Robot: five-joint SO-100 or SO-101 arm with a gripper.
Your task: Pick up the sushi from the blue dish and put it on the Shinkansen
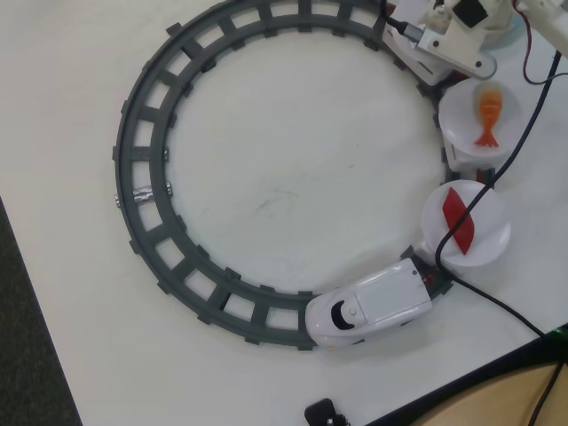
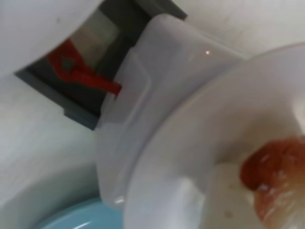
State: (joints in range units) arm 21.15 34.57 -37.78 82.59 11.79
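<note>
In the wrist view the sushi [image 2: 274, 171] is a blurred pinkish-red and whitish lump low at the right, over a round white plate [image 2: 190, 143]. That plate tops a white train car [image 2: 138, 95]. The light-blue rim of the blue dish [image 2: 78, 217] shows at the bottom left. My fingers cannot be made out around the sushi. Overhead, my white gripper [image 1: 461, 55] hangs over the track at the top right and hides the sushi. A sliver of the blue dish [image 1: 512, 34] peeks out behind it. The Shinkansen [image 1: 368, 306] stands on the track at the bottom.
Behind the train's nose, one plate carries a red slice [image 1: 458, 220] and another an orange shrimp [image 1: 488, 114]. The grey ring track [image 1: 142, 169] fills the table's middle. Black cables [image 1: 497, 306] trail across the right side. A red coupling [image 2: 81, 71] shows between cars.
</note>
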